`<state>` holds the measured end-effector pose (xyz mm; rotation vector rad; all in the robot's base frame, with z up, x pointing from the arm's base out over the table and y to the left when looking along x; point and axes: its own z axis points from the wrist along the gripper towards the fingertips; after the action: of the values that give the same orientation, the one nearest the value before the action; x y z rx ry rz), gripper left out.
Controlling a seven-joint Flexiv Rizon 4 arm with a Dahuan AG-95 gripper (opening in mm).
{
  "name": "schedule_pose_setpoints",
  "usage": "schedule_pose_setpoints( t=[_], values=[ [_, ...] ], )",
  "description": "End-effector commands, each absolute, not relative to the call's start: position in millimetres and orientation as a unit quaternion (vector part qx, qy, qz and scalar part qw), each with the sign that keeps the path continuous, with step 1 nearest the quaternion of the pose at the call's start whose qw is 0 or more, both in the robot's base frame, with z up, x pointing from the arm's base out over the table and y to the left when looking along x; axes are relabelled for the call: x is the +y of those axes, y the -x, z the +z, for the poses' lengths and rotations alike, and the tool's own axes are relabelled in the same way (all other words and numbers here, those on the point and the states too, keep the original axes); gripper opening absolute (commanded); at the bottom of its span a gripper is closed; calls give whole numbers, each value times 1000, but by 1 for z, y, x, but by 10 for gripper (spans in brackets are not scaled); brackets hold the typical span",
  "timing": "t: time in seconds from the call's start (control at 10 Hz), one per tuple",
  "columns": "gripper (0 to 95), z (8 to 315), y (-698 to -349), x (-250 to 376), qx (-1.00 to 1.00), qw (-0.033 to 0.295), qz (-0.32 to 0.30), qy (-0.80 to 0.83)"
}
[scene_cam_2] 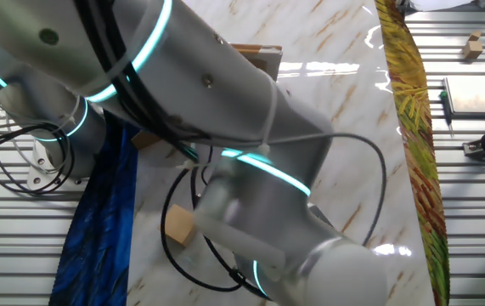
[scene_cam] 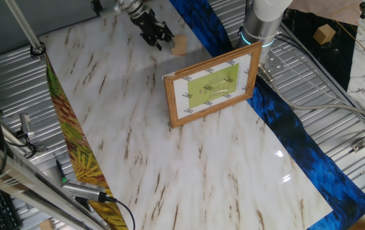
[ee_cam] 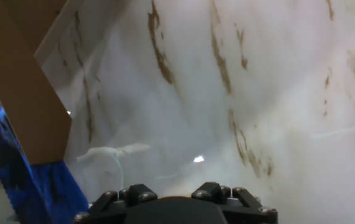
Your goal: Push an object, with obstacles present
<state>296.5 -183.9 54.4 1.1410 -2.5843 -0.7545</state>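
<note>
A small wooden block (scene_cam: 179,45) lies on the marble table (scene_cam: 169,166) at its far edge, beside the blue cloth (scene_cam: 278,121). My gripper (scene_cam: 160,42) hangs just left of the block, close to it, and its dark fingers look shut with nothing held. The hand view has the block (ee_cam: 25,93) large at the left, with only the gripper (ee_cam: 176,208) base along the bottom edge. From the other fixed view the arm (scene_cam_2: 225,127) hides the gripper, and the block (scene_cam_2: 179,225) shows beneath it.
A wood-framed picture (scene_cam: 213,86) stands upright mid-table, a short way in front of the block; its back (scene_cam_2: 257,56) shows behind the arm. A leaf-print cloth (scene_cam: 73,147) lines the left edge. Cables and metal racks surround the table.
</note>
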Motion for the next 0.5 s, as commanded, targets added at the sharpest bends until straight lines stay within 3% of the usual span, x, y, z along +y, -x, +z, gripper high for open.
schedule_pose_setpoints(
  t=[0.1,0.5],
  values=[
    [570,50,-295,-189,-878,105,-257,-391],
    [570,45,-291,-194,-878,101,-255,-392]
  ],
)
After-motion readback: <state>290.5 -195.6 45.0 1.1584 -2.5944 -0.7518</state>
